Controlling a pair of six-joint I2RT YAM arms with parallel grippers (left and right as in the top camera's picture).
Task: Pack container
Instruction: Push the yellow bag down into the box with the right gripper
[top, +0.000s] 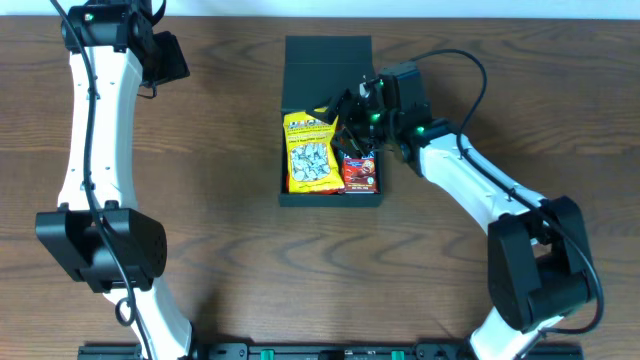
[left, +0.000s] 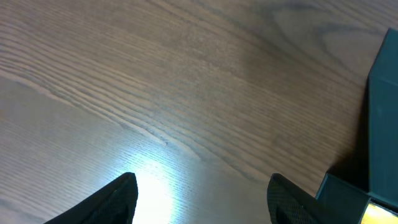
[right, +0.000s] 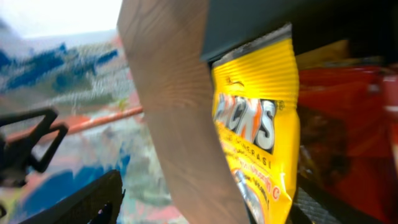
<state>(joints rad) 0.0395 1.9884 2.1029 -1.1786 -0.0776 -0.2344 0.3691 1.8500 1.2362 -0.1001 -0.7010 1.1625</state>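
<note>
container (top: 320, 70): dark teal-black matte square cardboard box with shallow walls; sits mid-table, slightly toward the far edge, with the hinged flap lid laid open on the far side.
contents: yellow crinkled snack pack (top: 310, 155) lies flat in the left half, red snack pack (top: 361, 172) just beside it in the right half; together fill most of the floor.
right gripper (top: 345, 108): hangs over the far right part of the container, at the top ends of the two packs; fingers stand apart in the wrist view, with the yellow pack showing between them; cannot tell whether either finger touches it.
left gripper (left: 204, 198): well apart from the container, off at the far left; fingers spread with only bare wood beneath, a corner of the container at the edge of its view.
table (left: 186, 93): brown wood-grain top; no further packs visible on it.
step in hand: probably the end of loading, settling or letting go of a pack inside.
next move: likely calls for lifting the right gripper clear without dragging a pack along, then swinging the flap lid down over the packs.
</note>
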